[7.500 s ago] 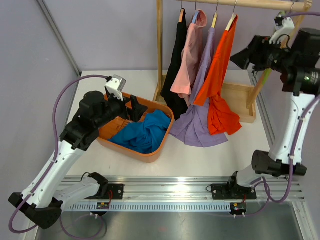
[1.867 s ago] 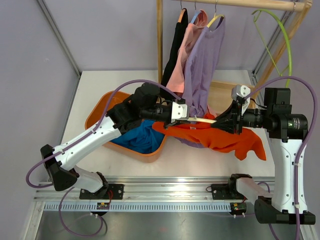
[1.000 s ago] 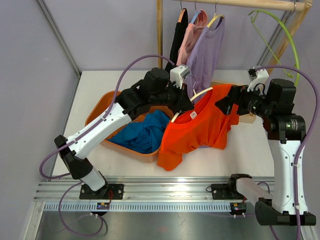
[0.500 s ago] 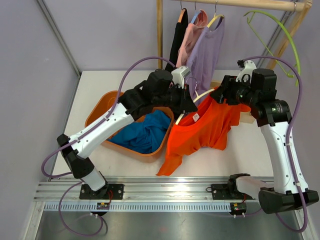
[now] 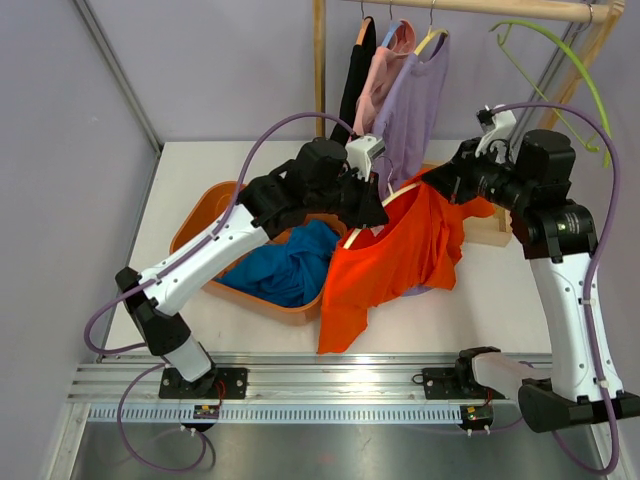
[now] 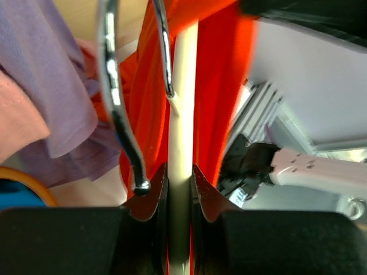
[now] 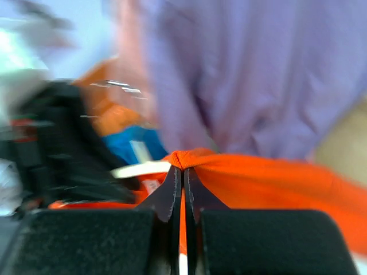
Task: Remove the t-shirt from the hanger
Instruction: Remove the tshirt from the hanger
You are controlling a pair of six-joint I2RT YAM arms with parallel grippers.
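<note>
right wrist view: purple shirt is smeared by blur, dark shape at left cannot be identified | left wrist view: hanger and its hook are cut off by the top edge | top view: hanger is mostly covered by orange t-shirt, basket is partly hidden

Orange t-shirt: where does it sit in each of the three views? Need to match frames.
Top external: orange t-shirt, centre of the picture.
Left wrist: upper middle, behind the cream hanger bar.
Right wrist: lower centre and right, pinched in the right gripper.
Shared landmark: purple shirt, beside it in all three.
</note>
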